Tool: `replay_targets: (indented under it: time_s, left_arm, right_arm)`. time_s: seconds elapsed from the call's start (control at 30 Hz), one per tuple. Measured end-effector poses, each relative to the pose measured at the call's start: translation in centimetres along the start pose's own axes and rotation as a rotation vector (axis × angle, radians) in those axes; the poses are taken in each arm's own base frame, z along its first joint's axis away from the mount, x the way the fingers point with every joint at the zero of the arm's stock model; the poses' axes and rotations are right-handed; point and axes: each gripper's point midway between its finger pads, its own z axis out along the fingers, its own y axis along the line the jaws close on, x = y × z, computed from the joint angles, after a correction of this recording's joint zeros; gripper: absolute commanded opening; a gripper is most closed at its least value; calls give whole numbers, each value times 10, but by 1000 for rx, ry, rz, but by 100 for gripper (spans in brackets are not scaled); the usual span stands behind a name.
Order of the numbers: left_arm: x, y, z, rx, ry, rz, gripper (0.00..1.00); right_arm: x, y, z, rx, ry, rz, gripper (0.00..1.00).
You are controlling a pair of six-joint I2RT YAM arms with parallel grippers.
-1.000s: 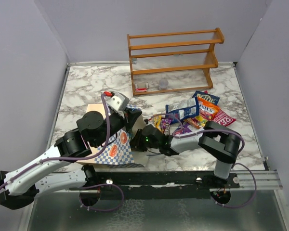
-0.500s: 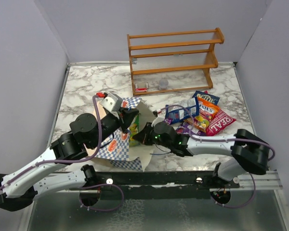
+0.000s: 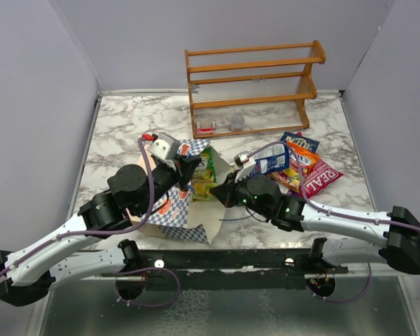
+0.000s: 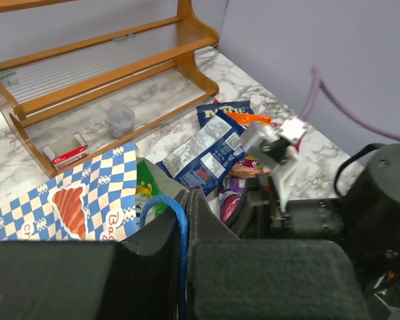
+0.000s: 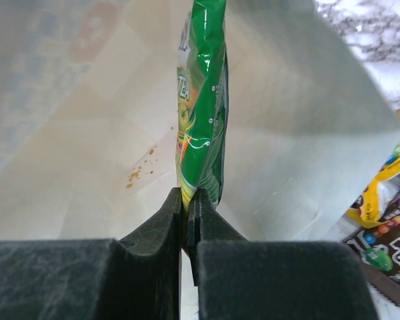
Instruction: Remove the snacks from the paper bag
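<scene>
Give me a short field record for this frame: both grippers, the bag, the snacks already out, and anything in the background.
left gripper: shut on the bag's blue cord handle
right gripper: shut on green packet at the bag mouth
paper bag: lying open toward the right arm
snacks out: pile of packets right of the bag
background: wooden rack

paper bag (image 3: 169,210): cream, blue-white checks, blue cord (image 4: 181,227); green-yellow packet (image 3: 206,173); red packet (image 3: 323,175), white lettering; dark blue packet (image 3: 299,143); orange-brown rack (image 3: 252,66); grey-veined white marble table (image 3: 126,133)
</scene>
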Motion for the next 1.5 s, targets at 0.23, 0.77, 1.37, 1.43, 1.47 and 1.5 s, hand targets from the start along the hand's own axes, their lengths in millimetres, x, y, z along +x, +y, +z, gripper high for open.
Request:
replay_targets:
  time_s: [0.23,0.77,1.37,1.43,1.47,1.5]
  left_arm:
    - [3,19,6,-123,-4,-11,0]
    - [-71,28,18,-256,-180,-54,0]
    - [-61,98,15,-487,-228,-169,0]
    - [-44,102,0,-492,-214,-213,0]
    - [-34,105,-10,-499,-207,-246,0]
    - [-25,108,-16,-507,-197,-263,0]
  right_arm:
    - [-63,14,-34,-7,-116,-103,1]
    - [-217,-3,-160,195,-537,-256,1]
    - [-245,-20,-196,306,-638,-267,1]
    - [-245,-20,-196,309,-637,-270,1]
    - [-245,-20,-196,310,-636,-273,1]
    - [-245,-20,-195,311,-634,-276,1]
